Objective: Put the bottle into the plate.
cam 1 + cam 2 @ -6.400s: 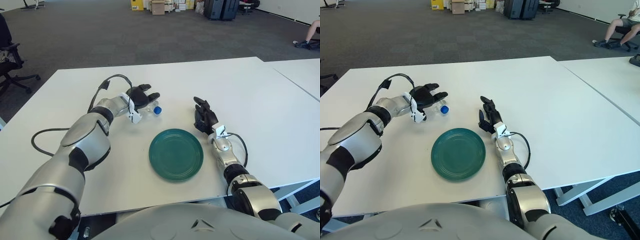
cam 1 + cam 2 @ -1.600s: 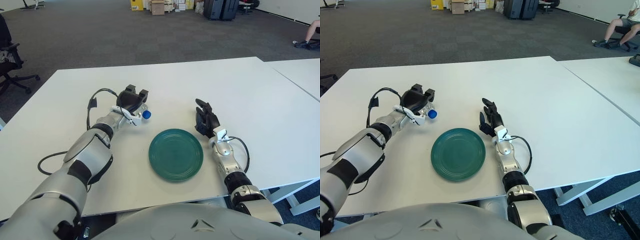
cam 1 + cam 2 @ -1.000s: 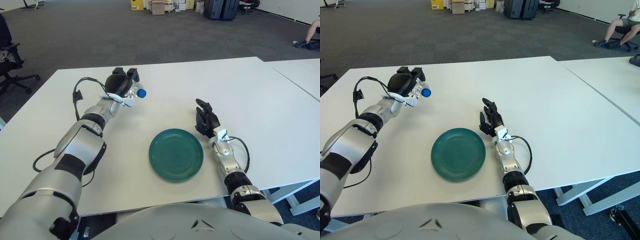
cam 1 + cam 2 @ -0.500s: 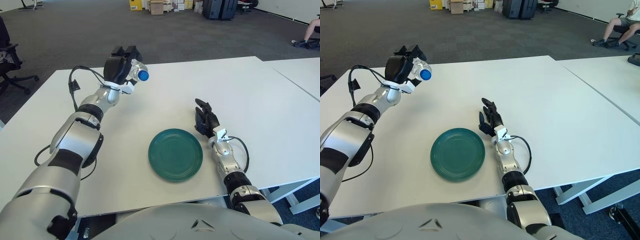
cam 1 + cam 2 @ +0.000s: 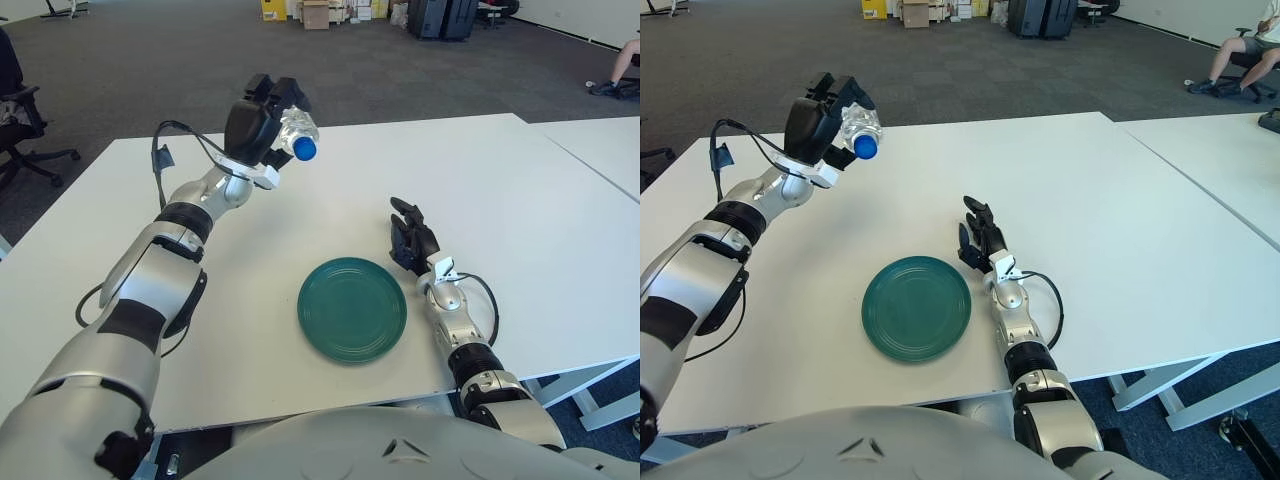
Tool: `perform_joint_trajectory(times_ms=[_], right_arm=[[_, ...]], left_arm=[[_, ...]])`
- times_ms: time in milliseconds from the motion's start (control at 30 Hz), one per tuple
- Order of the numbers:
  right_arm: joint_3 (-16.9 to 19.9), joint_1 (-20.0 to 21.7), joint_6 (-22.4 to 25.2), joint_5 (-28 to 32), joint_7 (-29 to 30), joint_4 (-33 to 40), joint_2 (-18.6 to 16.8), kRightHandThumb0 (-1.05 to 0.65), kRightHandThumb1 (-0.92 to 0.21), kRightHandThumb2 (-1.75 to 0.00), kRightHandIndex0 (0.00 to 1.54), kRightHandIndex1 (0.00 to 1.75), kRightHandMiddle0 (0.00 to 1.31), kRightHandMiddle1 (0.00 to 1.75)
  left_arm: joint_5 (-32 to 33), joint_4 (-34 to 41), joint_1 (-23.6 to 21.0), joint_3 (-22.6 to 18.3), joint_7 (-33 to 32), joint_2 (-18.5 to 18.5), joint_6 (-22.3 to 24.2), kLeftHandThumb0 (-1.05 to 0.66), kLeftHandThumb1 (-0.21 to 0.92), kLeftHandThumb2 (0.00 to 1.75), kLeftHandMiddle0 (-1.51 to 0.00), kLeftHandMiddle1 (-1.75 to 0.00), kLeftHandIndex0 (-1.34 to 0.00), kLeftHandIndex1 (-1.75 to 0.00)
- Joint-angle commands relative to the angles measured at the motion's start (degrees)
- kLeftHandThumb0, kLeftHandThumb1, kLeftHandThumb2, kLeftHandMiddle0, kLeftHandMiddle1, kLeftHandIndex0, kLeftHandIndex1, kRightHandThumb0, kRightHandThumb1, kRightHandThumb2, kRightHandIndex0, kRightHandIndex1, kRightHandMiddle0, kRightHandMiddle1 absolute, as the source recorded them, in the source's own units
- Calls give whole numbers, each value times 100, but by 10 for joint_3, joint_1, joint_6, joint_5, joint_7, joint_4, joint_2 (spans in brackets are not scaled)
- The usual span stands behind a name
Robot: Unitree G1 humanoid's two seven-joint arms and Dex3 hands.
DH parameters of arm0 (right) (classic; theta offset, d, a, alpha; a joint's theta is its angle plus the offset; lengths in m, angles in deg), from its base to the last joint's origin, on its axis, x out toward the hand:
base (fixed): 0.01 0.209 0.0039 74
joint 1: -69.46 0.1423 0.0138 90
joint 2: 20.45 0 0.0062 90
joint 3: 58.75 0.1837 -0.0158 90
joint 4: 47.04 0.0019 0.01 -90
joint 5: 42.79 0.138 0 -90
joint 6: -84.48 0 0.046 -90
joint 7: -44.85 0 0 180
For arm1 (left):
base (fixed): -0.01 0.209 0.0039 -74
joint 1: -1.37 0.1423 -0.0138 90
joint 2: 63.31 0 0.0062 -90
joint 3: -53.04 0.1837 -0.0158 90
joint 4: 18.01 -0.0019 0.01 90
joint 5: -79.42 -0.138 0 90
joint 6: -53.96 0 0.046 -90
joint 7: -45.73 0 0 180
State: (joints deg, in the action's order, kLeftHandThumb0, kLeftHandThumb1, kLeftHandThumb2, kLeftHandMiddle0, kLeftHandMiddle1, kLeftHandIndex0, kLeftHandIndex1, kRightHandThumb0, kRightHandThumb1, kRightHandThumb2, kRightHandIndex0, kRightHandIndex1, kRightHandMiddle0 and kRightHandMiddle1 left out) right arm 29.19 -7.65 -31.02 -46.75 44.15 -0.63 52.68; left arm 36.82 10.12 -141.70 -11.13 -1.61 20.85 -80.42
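My left hand (image 5: 262,115) is raised well above the white table (image 5: 520,200), over its back left part, and is shut on a small clear bottle (image 5: 297,132) with a blue cap (image 5: 305,149) that points toward me. The dark green plate (image 5: 352,308) lies near the table's front edge, below and to the right of the held bottle, with nothing on it. My right hand (image 5: 410,238) shows just right of the plate's upper rim, fingers loosely extended, holding nothing.
A black cable (image 5: 175,140) loops off my left forearm. A second white table (image 5: 600,150) adjoins at the right. An office chair (image 5: 20,120) stands on the carpet at the far left, and boxes and dark cases line the back.
My left hand has closed on the bottle, lifted it off the table and carried it up, lately shifting right. The right hand and the plate have stayed put.
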Motion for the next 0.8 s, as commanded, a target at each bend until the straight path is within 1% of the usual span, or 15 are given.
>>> perform_joint_trajectory(times_ms=[0,167,400,567,667,767], right_arm=[[0,-19,37,1,-3,-25,-2,-73,-92,-79,23,0,0,44],[-1,-20,34,2,-3,-25,-2,-73,-92,-79,23,0,0,44],[0,-21,31,2,-3,-25,-3,-72,-92,-79,23,0,0,44],[1,-22,28,7,-5,-24,-5,-72,-92,-79,23,0,0,44],[3,-22,27,8,-5,-25,-6,-71,-92,-79,23,0,0,45],[3,-22,25,8,-4,-27,-6,-71,-92,-79,23,0,0,46]], left_arm=[[-5,53,14,8,24,-7,-32,0,13,152,-77,-169,-52,-175],[-8,99,33,10,65,-12,-60,0,12,153,-78,-169,-53,-175],[-22,118,45,13,98,-13,-80,0,11,153,-79,-167,-54,-175],[-40,141,45,24,135,-21,-108,0,11,154,-79,-167,-54,-175],[-42,190,63,25,163,-32,-124,0,10,154,-79,-167,-54,-175],[-39,238,87,18,187,-40,-128,0,10,154,-79,-167,-54,-175]])
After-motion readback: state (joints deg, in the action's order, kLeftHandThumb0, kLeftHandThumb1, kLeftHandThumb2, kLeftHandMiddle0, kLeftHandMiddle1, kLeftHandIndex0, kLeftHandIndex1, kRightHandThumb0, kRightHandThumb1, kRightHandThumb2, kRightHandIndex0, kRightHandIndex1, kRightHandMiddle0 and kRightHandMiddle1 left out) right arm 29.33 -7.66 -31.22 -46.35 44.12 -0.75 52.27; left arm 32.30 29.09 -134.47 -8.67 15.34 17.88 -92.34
